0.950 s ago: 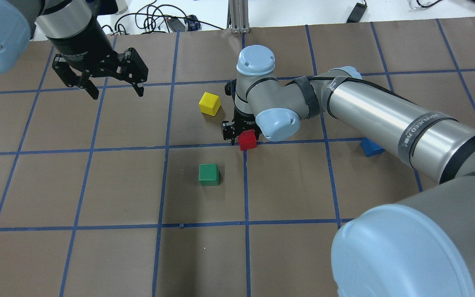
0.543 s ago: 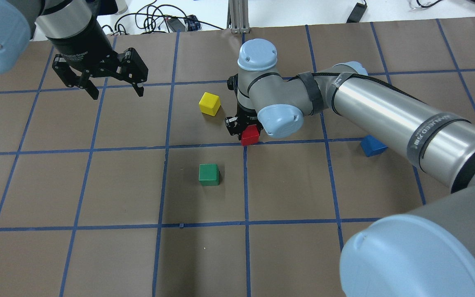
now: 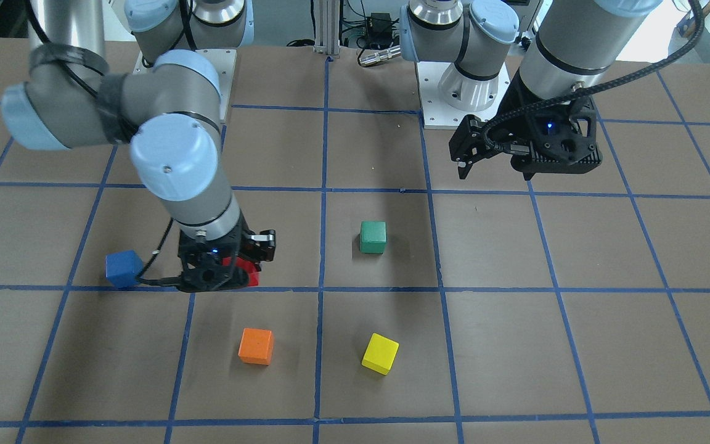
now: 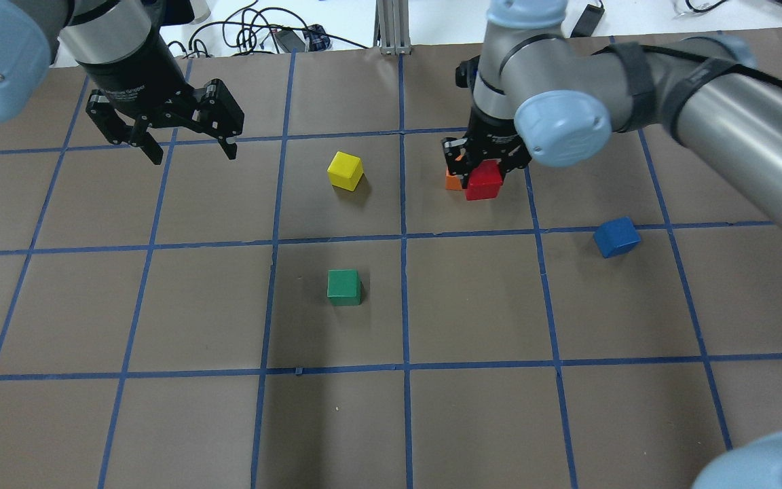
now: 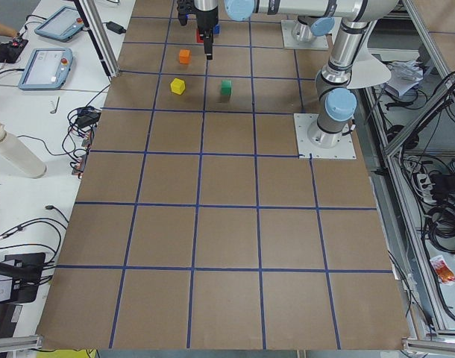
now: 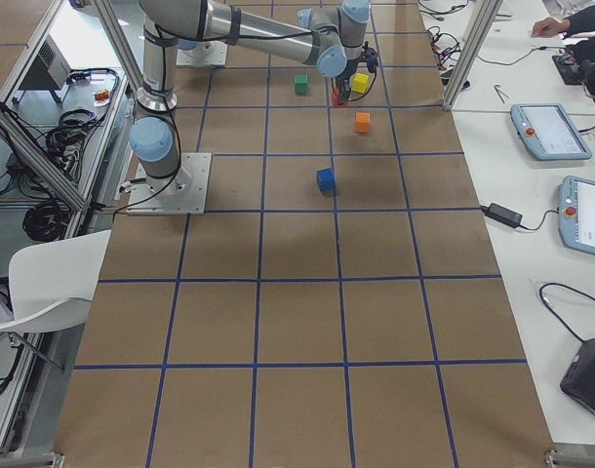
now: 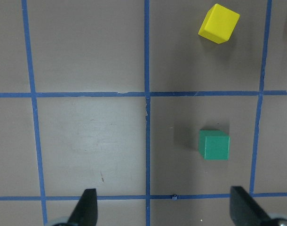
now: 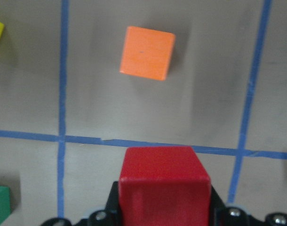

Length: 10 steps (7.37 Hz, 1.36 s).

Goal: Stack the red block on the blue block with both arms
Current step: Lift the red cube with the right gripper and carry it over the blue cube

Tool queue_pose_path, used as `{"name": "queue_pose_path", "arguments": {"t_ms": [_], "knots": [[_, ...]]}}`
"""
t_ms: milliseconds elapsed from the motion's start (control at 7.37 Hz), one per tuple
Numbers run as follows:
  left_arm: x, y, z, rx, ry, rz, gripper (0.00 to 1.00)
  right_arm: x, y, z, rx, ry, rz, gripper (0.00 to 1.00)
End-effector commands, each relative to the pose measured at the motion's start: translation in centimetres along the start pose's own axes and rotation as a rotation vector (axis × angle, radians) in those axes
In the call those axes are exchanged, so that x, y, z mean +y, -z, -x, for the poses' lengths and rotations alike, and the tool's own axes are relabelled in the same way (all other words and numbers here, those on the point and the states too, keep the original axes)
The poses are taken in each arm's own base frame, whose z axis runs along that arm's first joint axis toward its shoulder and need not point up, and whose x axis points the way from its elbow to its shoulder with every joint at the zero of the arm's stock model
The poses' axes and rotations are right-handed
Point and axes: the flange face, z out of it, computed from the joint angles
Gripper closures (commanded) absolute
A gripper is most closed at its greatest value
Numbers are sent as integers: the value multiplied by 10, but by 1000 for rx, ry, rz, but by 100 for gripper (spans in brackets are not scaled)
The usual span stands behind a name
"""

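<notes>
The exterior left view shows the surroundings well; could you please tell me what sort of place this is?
Most likely a robotics lab workcell: the left arm is mounted on a table taped into a blue grid, teach pendants lie on the side bench, and cables trail alongside.

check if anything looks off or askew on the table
Nothing is spilled or damaged. The yellow block and blue block sit turned against the grid lines, while the green block lies square to them. The red block is held in the right gripper.
</notes>
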Motion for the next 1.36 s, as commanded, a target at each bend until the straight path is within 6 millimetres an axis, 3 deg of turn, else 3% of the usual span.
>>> {"name": "queue_pose_path", "arguments": {"t_ms": [0, 136, 407, 679, 950, 1221], "knots": [[-2, -1, 1, 2, 1, -1, 0, 21, 37, -92, 58, -43, 74, 100], [-3, -3, 1, 2, 2, 3, 0, 24, 28, -123, 87, -23, 101, 100], [-2, -2, 0, 2, 0, 0, 0, 28, 18, -153, 71, 65, 115, 100], [-1, -1, 0, 2, 0, 0, 0, 29, -4, -168, 83, 163, 54, 100], [-1, -1, 0, 2, 0, 0, 0, 40, -36, -200, 100, 163, -16, 100], [-1, -1, 0, 2, 0, 0, 0, 43, -46, -216, 87, 179, -13, 100]]}}
